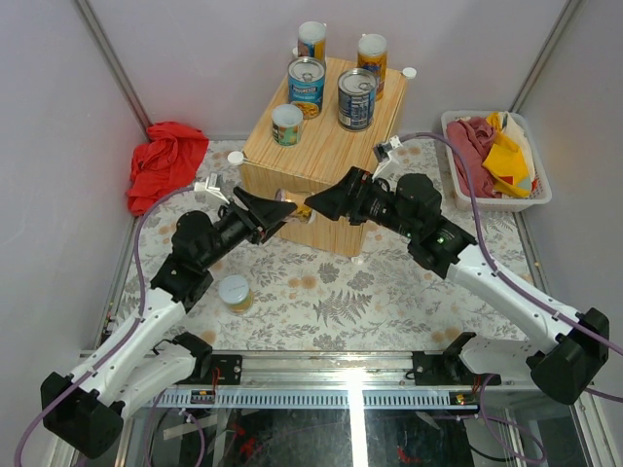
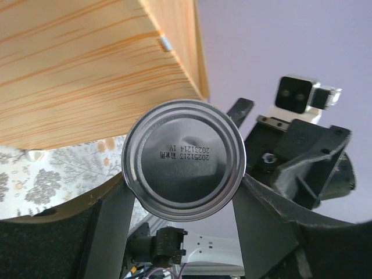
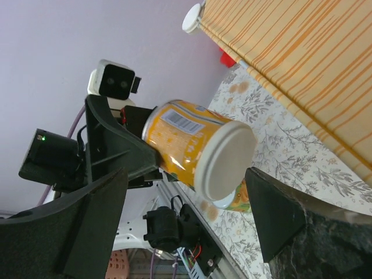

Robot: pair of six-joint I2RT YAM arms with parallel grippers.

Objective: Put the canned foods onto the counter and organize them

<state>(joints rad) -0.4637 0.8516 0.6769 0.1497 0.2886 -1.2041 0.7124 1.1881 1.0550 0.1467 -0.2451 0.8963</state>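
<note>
The counter (image 1: 326,161) is a light wooden cube holding several cans: two tall ones (image 1: 311,41) at the back, two wide blue-labelled ones (image 1: 306,86) in the middle and a short green one (image 1: 287,125) at the front left. My left gripper (image 1: 282,211) is shut on a yellow-labelled can (image 1: 298,207), held sideways in front of the cube's front face. The left wrist view shows its silver end (image 2: 183,160) between my fingers. My right gripper (image 1: 319,204) is open, facing that can (image 3: 197,148) end on, its jaws apart on either side. One short can (image 1: 235,294) stands on the floral mat.
A red cloth (image 1: 165,165) lies left of the cube. A white basket (image 1: 533,199) of cloths stands at the right. Grey walls with metal posts close in the back and sides. The cube's side (image 2: 87,64) is close beside my left gripper.
</note>
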